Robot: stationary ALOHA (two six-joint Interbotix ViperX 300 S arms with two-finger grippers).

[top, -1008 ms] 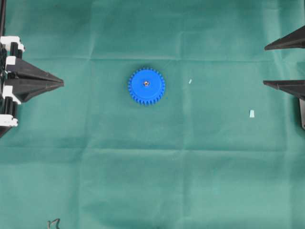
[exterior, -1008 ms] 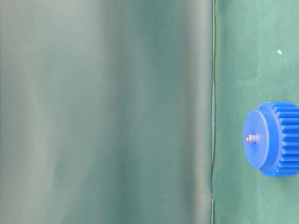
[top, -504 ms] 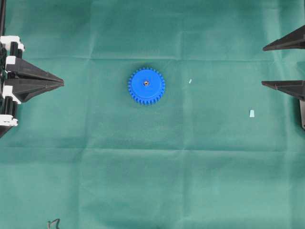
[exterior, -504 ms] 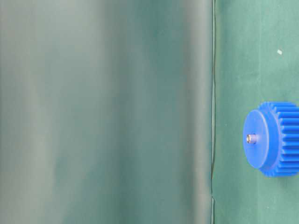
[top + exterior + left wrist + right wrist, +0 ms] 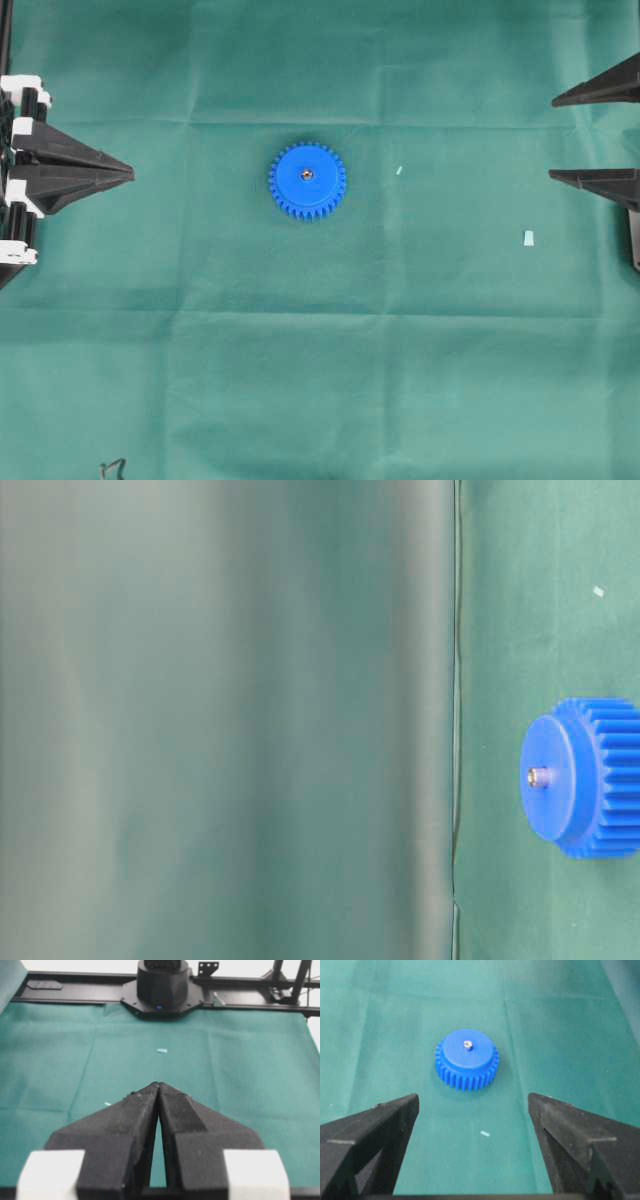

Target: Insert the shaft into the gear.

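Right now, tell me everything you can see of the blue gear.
The gear is a bright blue toothed wheel, plastic by its look, with a smooth raised hub above the ring of teeth. It lies flat on the green cloth near the table's middle. The shaft, a tiny silvery pin, stands upright in its centre hole, its tip just proud of the hub. Neither gripper touches it.

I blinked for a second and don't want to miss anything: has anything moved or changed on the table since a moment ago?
Nothing visibly changed. The shaft stands in the gear as before, the left gripper is shut, and the right gripper is open, both back at the table's sides.
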